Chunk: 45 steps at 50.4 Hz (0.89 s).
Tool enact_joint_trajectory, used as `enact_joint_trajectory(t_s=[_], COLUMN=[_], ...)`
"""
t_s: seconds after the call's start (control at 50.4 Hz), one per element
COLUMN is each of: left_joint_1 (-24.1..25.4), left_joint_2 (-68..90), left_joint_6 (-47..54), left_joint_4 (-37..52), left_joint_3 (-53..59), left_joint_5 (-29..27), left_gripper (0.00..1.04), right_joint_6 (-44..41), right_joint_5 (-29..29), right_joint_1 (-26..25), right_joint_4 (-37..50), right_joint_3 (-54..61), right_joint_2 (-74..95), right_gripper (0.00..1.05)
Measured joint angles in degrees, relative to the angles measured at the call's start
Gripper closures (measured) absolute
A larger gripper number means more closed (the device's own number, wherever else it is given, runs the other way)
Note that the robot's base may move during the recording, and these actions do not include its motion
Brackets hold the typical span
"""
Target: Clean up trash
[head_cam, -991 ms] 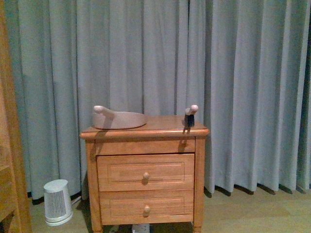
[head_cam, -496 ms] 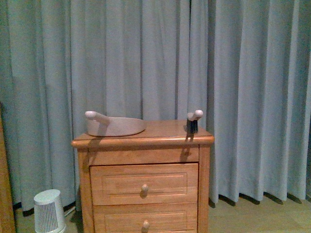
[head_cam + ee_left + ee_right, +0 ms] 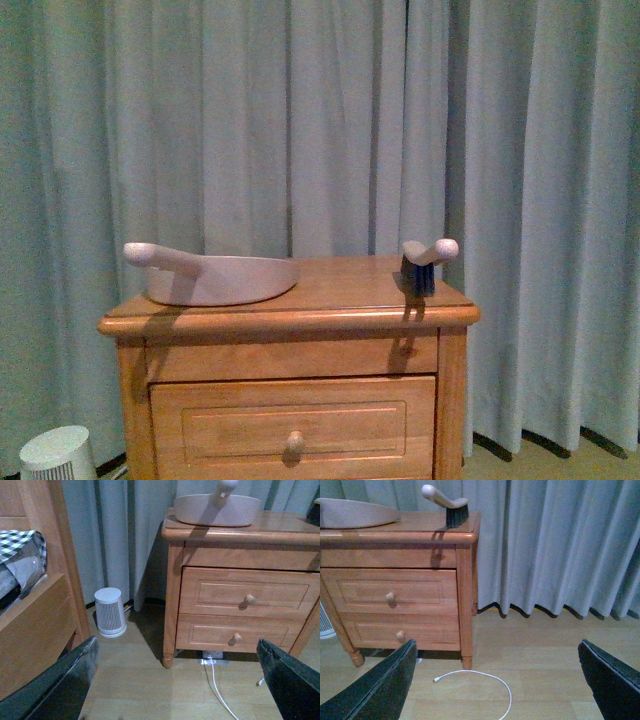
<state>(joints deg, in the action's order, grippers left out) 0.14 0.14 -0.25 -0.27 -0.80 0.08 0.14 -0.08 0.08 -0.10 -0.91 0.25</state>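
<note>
No wad of white tissue shows in any view; the trash is out of view. A beige dustpan (image 3: 215, 278) lies on the left of the wooden nightstand's top (image 3: 340, 290), and a small hand brush (image 3: 425, 262) with dark bristles stands at the right. The dustpan (image 3: 216, 509) and the brush (image 3: 447, 505) also show in the wrist views. My left gripper (image 3: 177, 680) is open and empty above the floor in front of the nightstand. My right gripper (image 3: 497, 680) is open and empty above the floor to the nightstand's right. Neither gripper shows in the front view.
Grey curtains (image 3: 300, 120) hang behind the nightstand. A small white ribbed appliance (image 3: 110, 612) stands on the floor to its left, next to a wooden bed frame (image 3: 45, 610). A white cable (image 3: 485, 682) lies on the wood floor by the nightstand's right leg.
The front view has closed in on the nightstand and risen: the nightstand looks larger, its lower drawer has dropped out of frame, and the bed frame has left the left edge.
</note>
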Motion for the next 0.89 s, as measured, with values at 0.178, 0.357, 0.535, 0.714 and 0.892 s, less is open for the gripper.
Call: enact_joint_trajectory(t_s=[0.178,0.357,0.535,0.714,0.892], left_joint_1=[0.00,-0.02,-0.02,-0.02,-0.02], left_joint_2=[-0.07,-0.04,-0.04,-0.07,-0.07], left_joint_6=[0.00,0.00,0.00,0.00,0.00], left_joint_4=[0.00,0.00,0.00,0.00,0.00], left_joint_3=[0.00,0.00,0.00,0.00,0.00], left_joint_5=[-0.07,-0.02,0.00,-0.04,-0.09], left_gripper=[0.08,0.08,0.08,0.08,0.08], right_joint_6=[0.02,0.00,0.00,0.02,0.00], right_joint_5=[0.04,0.09,0.09,0.04,0.02], right_joint_1=[0.00,0.00,0.00,0.00,0.00], right_joint_4=[0.00,0.00,0.00,-0.02,-0.02], right_joint_3=[0.00,0.00,0.00,0.00,0.00], right_joint_2=[-0.02,0.00,-0.02,-0.02,-0.02], right_gripper=[0.07,0.07,0.07,0.07,0.07])
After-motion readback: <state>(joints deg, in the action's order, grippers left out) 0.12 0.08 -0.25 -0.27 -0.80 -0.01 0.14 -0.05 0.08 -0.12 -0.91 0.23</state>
